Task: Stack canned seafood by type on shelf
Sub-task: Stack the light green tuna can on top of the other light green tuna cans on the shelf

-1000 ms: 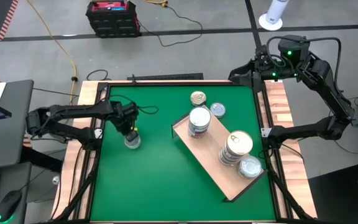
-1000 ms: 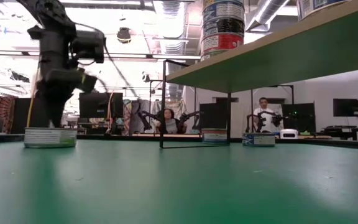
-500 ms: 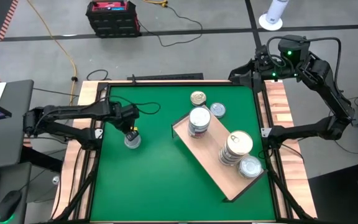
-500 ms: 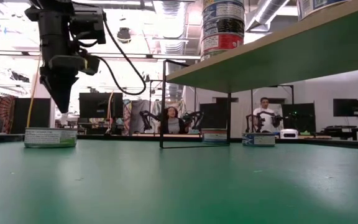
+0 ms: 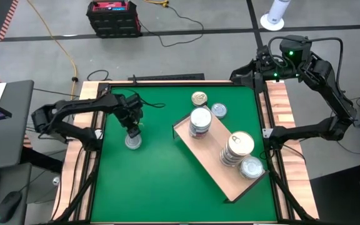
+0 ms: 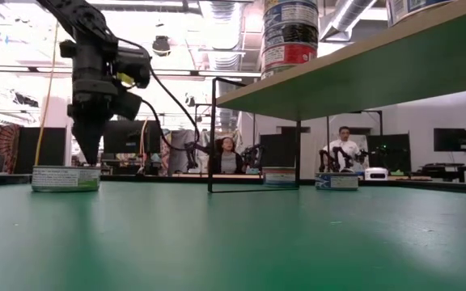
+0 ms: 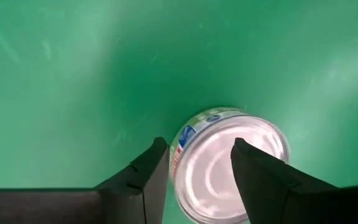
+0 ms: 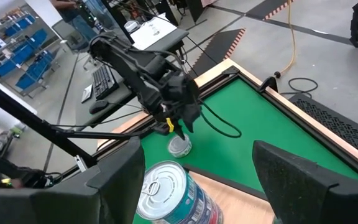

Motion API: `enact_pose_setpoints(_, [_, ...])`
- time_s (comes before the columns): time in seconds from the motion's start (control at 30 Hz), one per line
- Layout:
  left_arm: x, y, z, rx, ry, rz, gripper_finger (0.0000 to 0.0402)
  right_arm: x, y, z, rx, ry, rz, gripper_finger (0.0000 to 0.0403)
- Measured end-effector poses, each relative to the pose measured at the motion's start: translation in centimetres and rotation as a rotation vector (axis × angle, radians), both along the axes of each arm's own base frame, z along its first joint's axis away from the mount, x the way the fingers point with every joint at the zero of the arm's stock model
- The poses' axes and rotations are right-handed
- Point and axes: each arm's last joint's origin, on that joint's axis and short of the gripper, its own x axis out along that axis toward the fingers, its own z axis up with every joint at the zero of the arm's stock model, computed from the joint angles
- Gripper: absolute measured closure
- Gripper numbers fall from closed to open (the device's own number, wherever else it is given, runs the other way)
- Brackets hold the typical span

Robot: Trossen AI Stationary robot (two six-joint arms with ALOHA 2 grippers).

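The left end effector [image 5: 132,131] hangs just above a lone tin [image 5: 133,142] on the green surface [image 5: 155,181], well apart from the shelf [image 5: 212,164]; we centre the tin between the fingers, lower squarely and close on its sides. Its fingers [image 7: 145,180] stand partly open, holding nothing. The right end effector [image 5: 242,73] waits wide open at the far right corner.

The top of the tall can stack [image 6: 290,36] was cut by the edge; the labels of the far tins [image 6: 336,181] were too small to read.
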Motion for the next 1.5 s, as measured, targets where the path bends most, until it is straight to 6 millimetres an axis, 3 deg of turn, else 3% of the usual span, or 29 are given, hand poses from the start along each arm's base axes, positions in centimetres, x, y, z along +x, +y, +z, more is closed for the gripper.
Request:
enact_pose_setpoints(0.3, [0.6,0.6,-1.9,-0.029,0.05,-0.159,0.0274,0.0,0.0,0.0,0.002,-0.002,0.008,0.0086])
enact_pose_setpoints(0.43, [0.9,0.7,-2.6,-0.055,0.059,-0.193,0.0316,0.0,0.0,0.0,0.003,-0.002,0.01,0.0086])
enact_pose_setpoints(0.57, [0.7,1.1,-2.9,-0.124,0.028,-0.191,0.0387,0.0,0.0,0.0,0.01,-0.004,0.011,0.0086])
enact_pose_setpoints(0.63, [0.3,1.7,-2.9,-0.169,-0.001,-0.149,0.0396,0.0,0.0,0.0,0.011,-0.004,0.011,0.0086])
enact_pose_setpoints(0.9, [-2.5,4.7,-3.0,-0.198,0.032,0.046,0.0401,0.0,0.0,0.0,0.006,-0.003,0.013,0.0086])
enact_pose_setpoints(1.13, [-3.6,4.6,-3.0,-0.13,0.197,0.021,0.0401,0.0,0.0,0.0,-0.004,-0.003,0.017,0.0086])
enact_pose_setpoints(1.33, [-3.9,5.0,-3.3,0.068,0.376,0.024,0.0401,0.0,0.0,0.0,-0.005,-0.005,0.016,0.0086])
enact_pose_setpoints(1.5, [-3.8,5.2,-3.0,0.09,0.374,0.043,0.0401,0.0,0.0,0.1,-0.001,-0.01,0.013,0.0086])
